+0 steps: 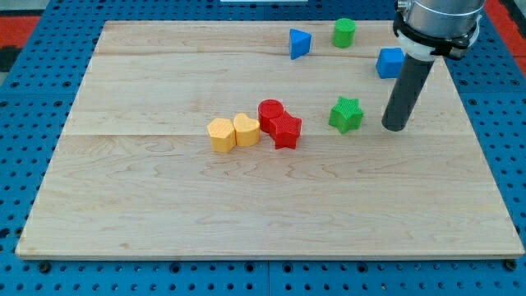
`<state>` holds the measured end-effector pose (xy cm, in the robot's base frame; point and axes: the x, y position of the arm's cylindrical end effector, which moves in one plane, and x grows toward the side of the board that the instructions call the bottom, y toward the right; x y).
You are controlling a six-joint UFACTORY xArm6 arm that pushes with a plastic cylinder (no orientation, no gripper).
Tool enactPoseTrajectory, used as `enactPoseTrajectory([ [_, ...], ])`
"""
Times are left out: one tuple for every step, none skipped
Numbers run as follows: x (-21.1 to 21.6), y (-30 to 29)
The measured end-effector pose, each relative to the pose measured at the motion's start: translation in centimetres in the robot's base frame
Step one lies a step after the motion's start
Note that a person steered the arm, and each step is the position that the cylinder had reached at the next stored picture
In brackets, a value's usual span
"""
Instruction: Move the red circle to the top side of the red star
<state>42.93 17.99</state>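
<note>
Eight blocks sit on the wooden desk (164,205), and reading from the view's left the first are a yellow hexagon (220,135) and a yellow heart (246,130), pressed side by side. Touching the heart on its right is the red circle (270,114), which in turn leans against the upper left of the red star (286,131); so the circle is already up and to the left of the star, close to the spot the task wants, though not squarely above it by my reckoning. Farther right and higher lie a blue triangle (299,43) and a green cylinder (344,33), then a green star (346,114) well apart from the red pair. My tip (394,127) rests just to the right of that green star, with a blue cube (389,62) partly behind the rod. No hand exists on this arm, so nothing is held. Reaching the circle probably means skirting the green star.
</note>
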Motion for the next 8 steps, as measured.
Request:
enactPoseTrajectory([
  [-0.2, -2.3],
  [2.2, -3.2],
  [2.2, -10.4],
  [1.3, -16.3],
  [-2.9, -21.6],
  [-8.3, -26.5],
  [-10.8, -30.9],
  [-15.1, -28.2],
])
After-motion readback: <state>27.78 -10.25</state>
